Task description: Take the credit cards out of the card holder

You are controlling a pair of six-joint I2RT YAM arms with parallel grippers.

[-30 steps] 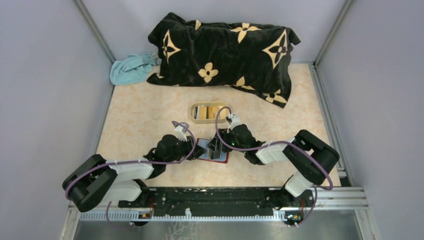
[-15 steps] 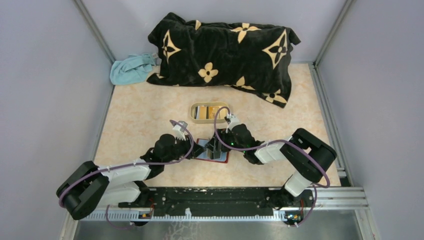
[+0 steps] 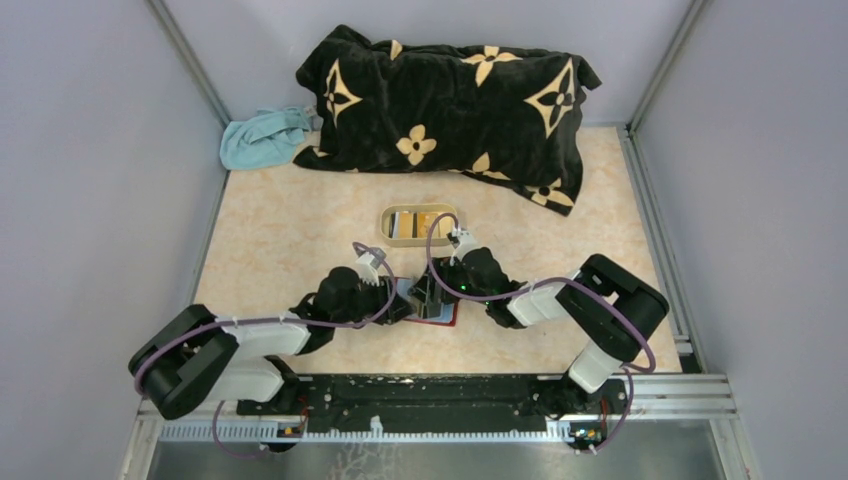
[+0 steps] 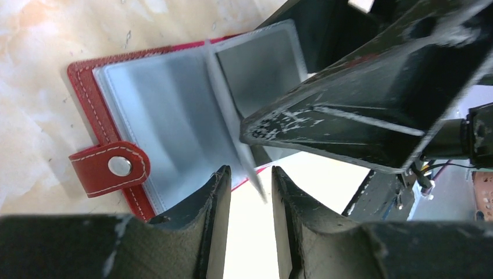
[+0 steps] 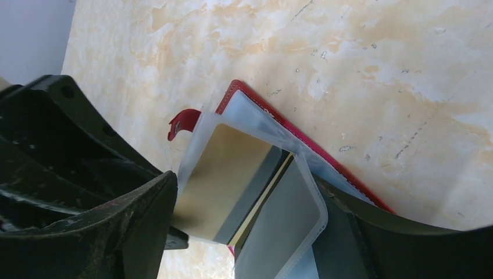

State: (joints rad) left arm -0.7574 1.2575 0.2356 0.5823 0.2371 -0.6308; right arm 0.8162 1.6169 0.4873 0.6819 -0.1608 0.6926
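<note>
The dark red card holder (image 3: 446, 313) lies open on the table between my two grippers. In the left wrist view its pale blue-grey sleeves (image 4: 168, 122) and red snap tab (image 4: 110, 168) show. One sleeve page stands on edge, its tip between my left gripper's (image 4: 250, 189) narrowly parted fingers. My right gripper (image 5: 256, 224) is open wide around raised clear sleeves. One sleeve holds a gold card with a grey stripe (image 5: 232, 180). Several credit cards (image 3: 418, 224) lie in the beige tray.
The beige oval tray (image 3: 385, 226) sits just behind the card holder. A black blanket with tan flowers (image 3: 450, 100) and a light blue cloth (image 3: 262, 137) lie at the back. Grey walls close in both sides.
My left gripper has stayed at the card holder's left side. My right gripper has stayed over the card holder, hardly moving.
</note>
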